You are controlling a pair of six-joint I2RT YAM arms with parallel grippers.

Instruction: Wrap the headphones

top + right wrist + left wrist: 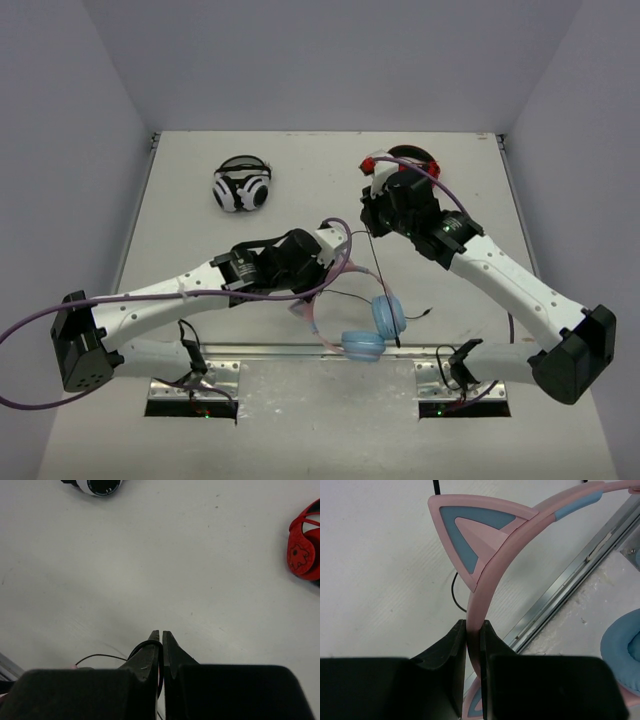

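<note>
We hold the headphones [375, 330] by the pink headband [490, 580], clamped between the closed fingers of our left pincer [473, 625], with a blue earcup [625, 650] to its right. Our right pincer [161, 634] pinches the black cable [100, 655], and red-and-black headphones [303, 555] lie ahead to its right.

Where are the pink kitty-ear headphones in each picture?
Top external: the headphones are low in the middle of the picture.
Left wrist: their pink headband fills the middle, pinched by the left gripper.
Right wrist: only their black cable shows, at the bottom, in the right gripper.
Shared landmark: the white-and-black headphones, in the top and right wrist views only.
</note>
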